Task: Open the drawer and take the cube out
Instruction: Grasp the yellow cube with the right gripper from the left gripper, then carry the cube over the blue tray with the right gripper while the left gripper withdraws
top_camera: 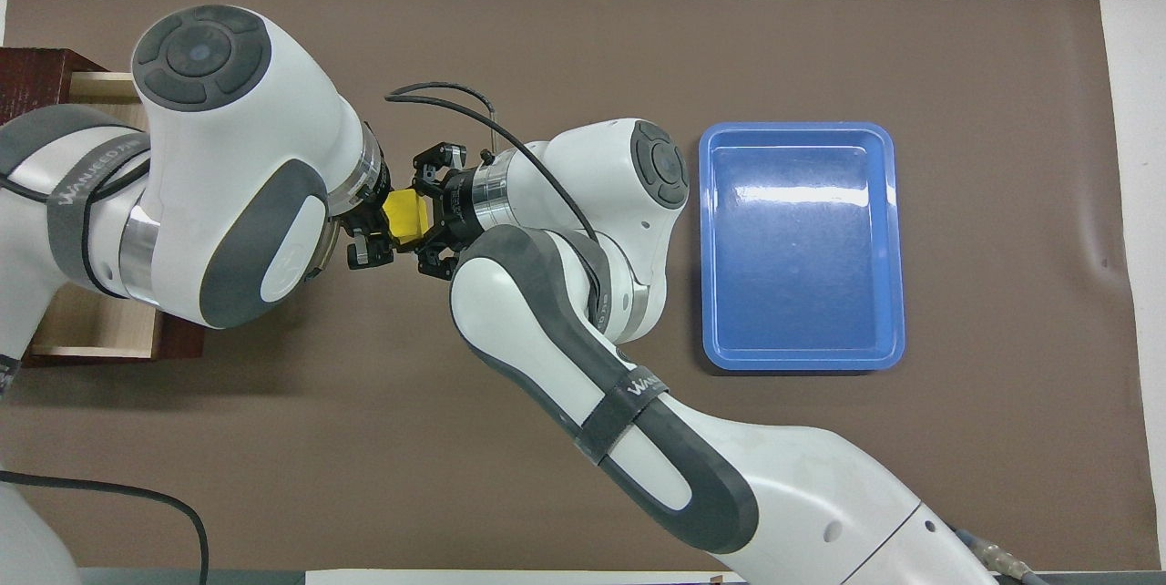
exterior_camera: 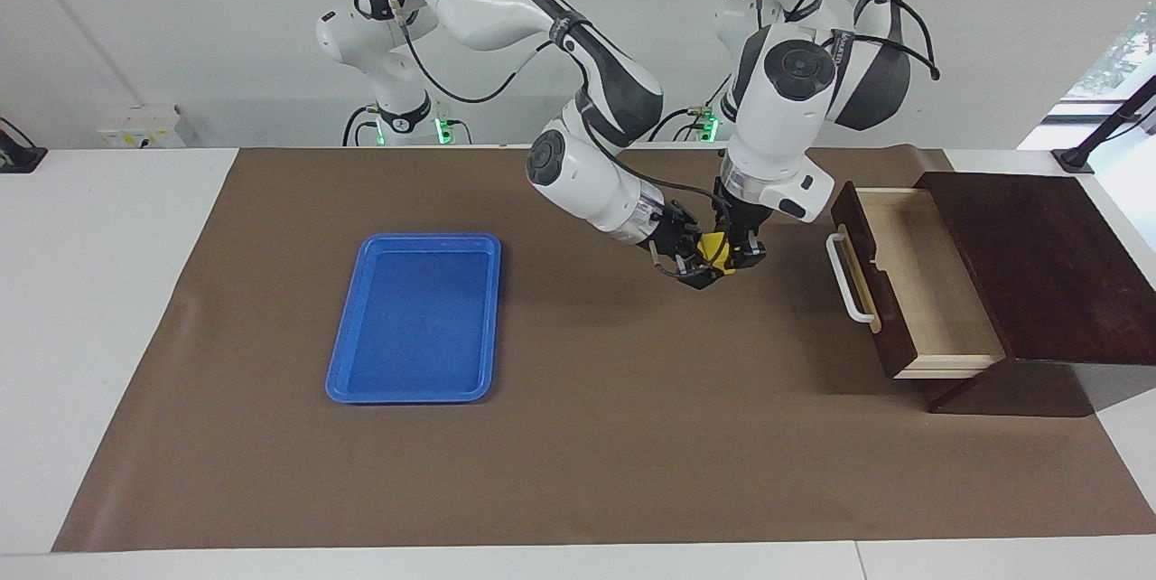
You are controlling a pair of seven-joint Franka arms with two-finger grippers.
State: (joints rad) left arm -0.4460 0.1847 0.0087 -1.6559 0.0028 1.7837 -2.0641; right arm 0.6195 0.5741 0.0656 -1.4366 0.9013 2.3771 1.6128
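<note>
The yellow cube (exterior_camera: 715, 247) is held in the air over the brown mat, between the drawer and the blue tray. My left gripper (exterior_camera: 739, 255) comes straight down and is shut on it. My right gripper (exterior_camera: 701, 266) reaches across from the side and meets the cube. In the overhead view the cube (top_camera: 407, 216) sits between the left gripper (top_camera: 372, 234) and the right gripper (top_camera: 430, 216). The drawer (exterior_camera: 930, 282) is pulled open and its pale interior holds nothing I can see. Its white handle (exterior_camera: 849, 277) faces the grippers.
The dark wooden box (exterior_camera: 1039, 264) stands at the left arm's end of the table. In the overhead view the left arm covers most of the drawer (top_camera: 91, 325). A flat blue tray (exterior_camera: 429, 238) lies on the mat toward the right arm's end; it also shows in the overhead view (top_camera: 802, 128).
</note>
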